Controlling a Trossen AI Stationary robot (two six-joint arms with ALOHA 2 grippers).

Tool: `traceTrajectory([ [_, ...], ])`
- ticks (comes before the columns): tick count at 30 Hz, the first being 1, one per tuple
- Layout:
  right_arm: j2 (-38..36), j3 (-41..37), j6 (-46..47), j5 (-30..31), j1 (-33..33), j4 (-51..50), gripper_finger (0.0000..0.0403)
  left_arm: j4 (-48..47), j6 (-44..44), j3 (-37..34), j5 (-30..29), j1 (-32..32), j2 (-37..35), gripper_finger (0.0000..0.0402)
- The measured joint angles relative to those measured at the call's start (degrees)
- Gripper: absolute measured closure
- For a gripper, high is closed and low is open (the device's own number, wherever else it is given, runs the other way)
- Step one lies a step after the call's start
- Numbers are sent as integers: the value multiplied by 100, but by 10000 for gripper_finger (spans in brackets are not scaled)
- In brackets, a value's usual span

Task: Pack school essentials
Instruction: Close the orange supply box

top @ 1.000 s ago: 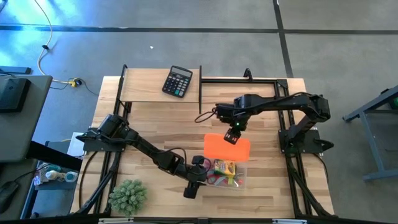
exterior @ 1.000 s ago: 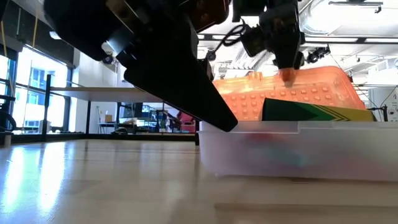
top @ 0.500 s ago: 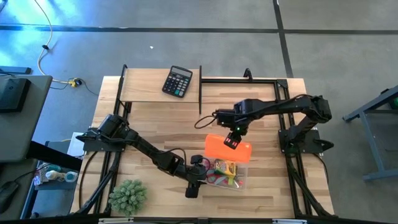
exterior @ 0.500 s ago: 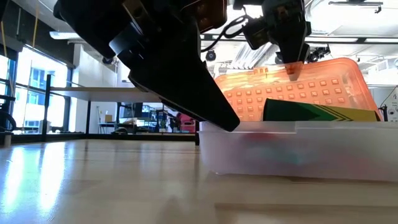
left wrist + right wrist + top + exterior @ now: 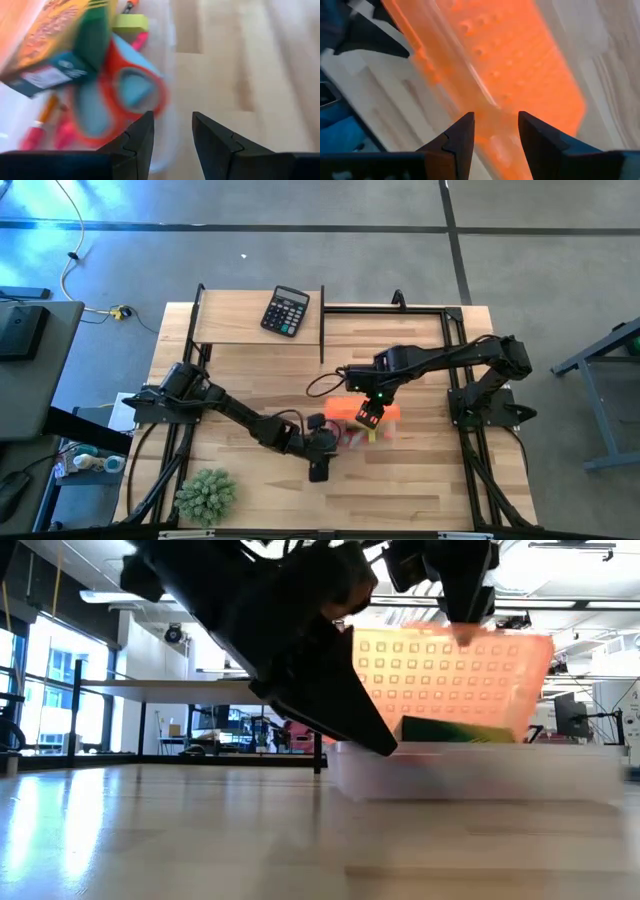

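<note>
Right tool, grasping the orange lid, has swung it steeper over the clear case. Left tool, partly parted and empty, rests beside the case; closing nears.

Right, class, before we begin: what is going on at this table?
A two-armed robot is packing school supplies. The right gripper is on the edge of the orange lid, which stands nearly upright over the clear box. The left gripper sits at the box's near wall, fingers slightly apart. Red-handled scissors and a crayon box lie inside.
</note>
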Motion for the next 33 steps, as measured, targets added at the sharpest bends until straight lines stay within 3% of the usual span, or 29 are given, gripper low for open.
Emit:
traceTrajectory([
  [12, 196, 0, 317, 203, 136, -106, 259, 17, -401, 0, 117, 319, -2, 280],
  [33, 192, 5, 594, 602, 224, -137, 259, 27, -343, 4, 141, 65, -326, 280],
])
